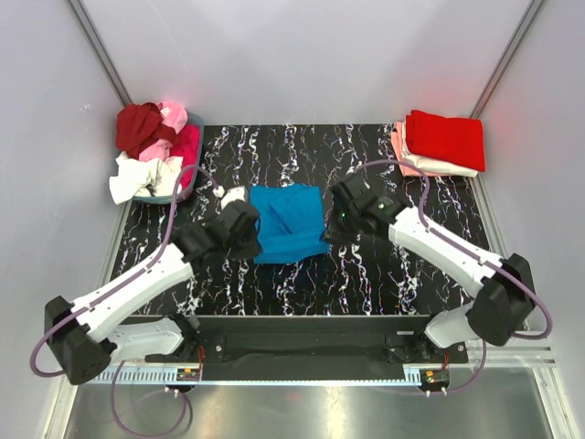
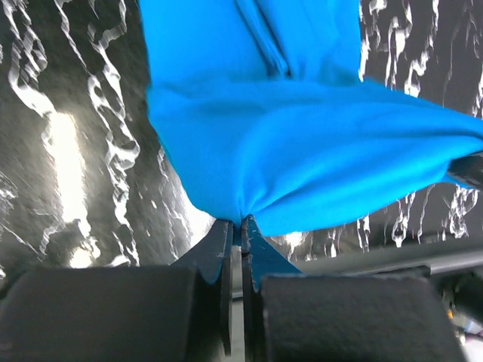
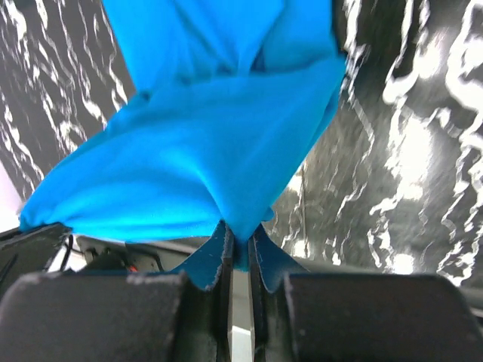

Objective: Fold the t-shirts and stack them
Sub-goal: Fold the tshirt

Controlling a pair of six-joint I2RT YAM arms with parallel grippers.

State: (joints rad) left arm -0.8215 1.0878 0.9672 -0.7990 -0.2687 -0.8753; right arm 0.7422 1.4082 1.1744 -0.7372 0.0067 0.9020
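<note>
At table (image 1: 384, 274) centre: one blue t-shirt (image 1: 288, 222); left fingers (image 2: 215, 253), right fingers (image 3: 207, 260) each clamped on cloth.

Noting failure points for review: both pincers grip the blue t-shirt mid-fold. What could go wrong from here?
1. The left pincer and right pincer each pinch only a thin bunch of the blue t-shirt; either could slip out, dropping the fold crooked.
2. The cloth puckers at both grips, so it may land creased.
3. The layers lying on the table look loose and could drag along.
</note>
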